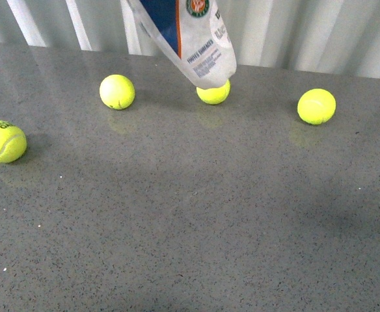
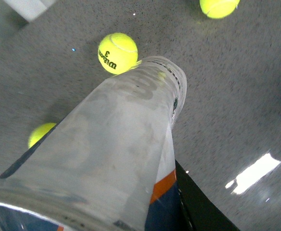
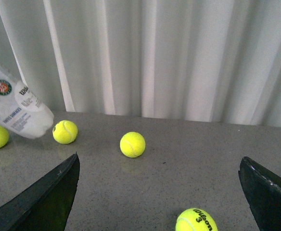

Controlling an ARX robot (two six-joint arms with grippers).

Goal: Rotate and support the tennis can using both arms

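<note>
In the front view, the tennis can [image 1: 190,39] hangs in the air over the back of the grey surface [image 1: 190,227]. It is tipped, with its round closed end lowest. That end is close to one ball, and I cannot tell if they touch. I count one can and four yellow-green tennis balls [image 1: 117,91]. No arm shows here.

In the left wrist view, the can fills most of the picture. One of the left fingers [image 2: 200,209] lies right against its side, by the label. The other is hidden. The can is up in the air, so I think these fingers are closed on it. The can is thin clear plastic. It looks light, smooth and slippery, and a hard squeeze could dent it. The middle is a good place to hold. Three balls show here.

In the right wrist view, the right fingers [image 3: 39,197] are wide open and hold nothing. The can is well apart from them. They could prop up its free closed end. Four balls show here.
</note>
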